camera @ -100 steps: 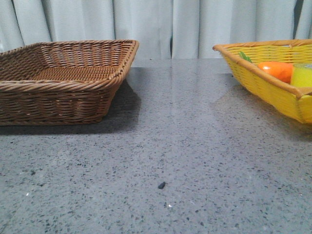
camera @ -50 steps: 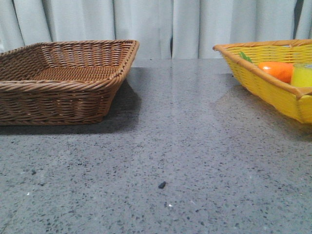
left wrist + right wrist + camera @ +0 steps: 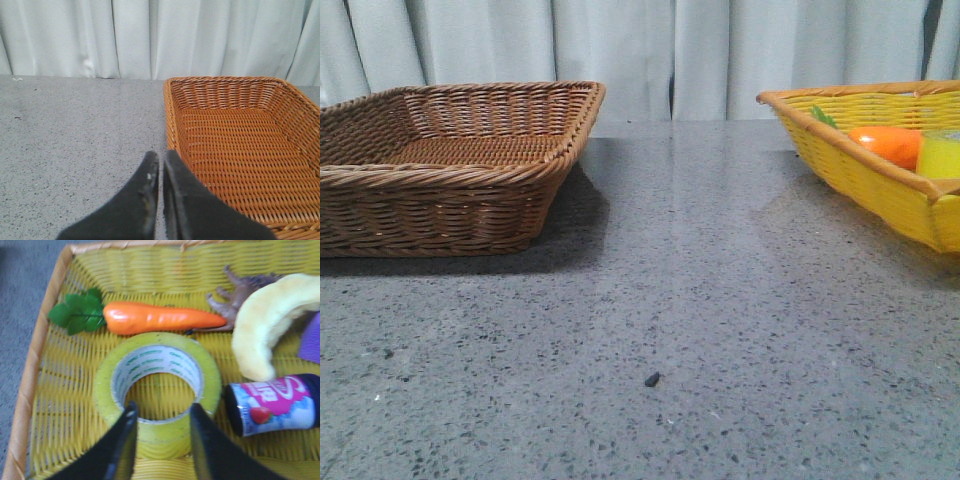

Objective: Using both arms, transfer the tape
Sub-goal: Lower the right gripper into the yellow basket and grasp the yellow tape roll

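The tape [image 3: 210, 377], a yellow-green roll with a pale green-printed core, lies flat in the yellow basket [image 3: 30, 375]. Its top also shows over the basket rim in the front view [image 3: 940, 155]. My right gripper [image 3: 163, 410] is open just above the roll's near side, the two fingers side by side along it, holding nothing. My left gripper [image 3: 160, 157] is shut and empty over the grey table, next to the near left corner of the brown wicker basket [image 3: 240, 85]. Neither gripper shows in the front view.
The yellow basket [image 3: 840, 150] also holds an orange carrot [image 3: 160, 318], a pale banana [image 3: 270, 320], a pink-labelled bottle [image 3: 275, 405] and a brown hand-shaped thing [image 3: 235, 295]. The brown basket [image 3: 450, 175] stands at the left. A curtain hangs behind.
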`<state>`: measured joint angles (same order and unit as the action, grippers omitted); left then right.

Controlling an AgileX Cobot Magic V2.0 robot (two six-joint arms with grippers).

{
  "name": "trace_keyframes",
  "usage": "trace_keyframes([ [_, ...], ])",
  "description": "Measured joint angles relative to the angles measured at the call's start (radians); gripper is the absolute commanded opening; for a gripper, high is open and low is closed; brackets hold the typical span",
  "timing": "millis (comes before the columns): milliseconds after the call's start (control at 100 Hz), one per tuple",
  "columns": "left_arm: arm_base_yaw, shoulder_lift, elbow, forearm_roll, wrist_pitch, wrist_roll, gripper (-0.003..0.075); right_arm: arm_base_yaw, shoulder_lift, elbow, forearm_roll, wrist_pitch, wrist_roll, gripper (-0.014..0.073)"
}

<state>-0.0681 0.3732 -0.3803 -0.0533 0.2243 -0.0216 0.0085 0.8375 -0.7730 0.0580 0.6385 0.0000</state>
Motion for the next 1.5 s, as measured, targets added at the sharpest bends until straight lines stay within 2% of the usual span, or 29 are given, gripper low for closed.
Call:
trace_keyframes([
  [340,0.0,0.0,0.0,0.0,0.0,0.0,-0.0021,0.101,0.371,-0.271,0.004,0.252,-0.009,0.0346],
  [630,0.0,0.0,0.0,0.0,0.002,0.0,-0.0021,0.115,0.592,-0.396,0.004,0.339,-0.009,0.0346],
  [930,0.0,0.0,0.0,0.0,0.002,0.0,-0.0021,0.152,0.697,-0.424,0.006,0.346,-0.009,0.0335],
  [1020,0.0,0.0,0.0,0.0,0.002,0.0,-0.0021,0.152,0.715,-0.424,0.006,0.346,-0.009,0.0267],
  [1290,0.0,0.0,-0.002,0.0,0.002,0.0,-0.0021,0.152,0.725,-0.424,0.006,0.346,-0.009,-0.0057],
  [1500,0.0,0.0,-0.002,0.0,0.002,0.0,-0.0021,0.152,0.725,-0.451,0.006,0.371,-0.009,-0.0071],
])
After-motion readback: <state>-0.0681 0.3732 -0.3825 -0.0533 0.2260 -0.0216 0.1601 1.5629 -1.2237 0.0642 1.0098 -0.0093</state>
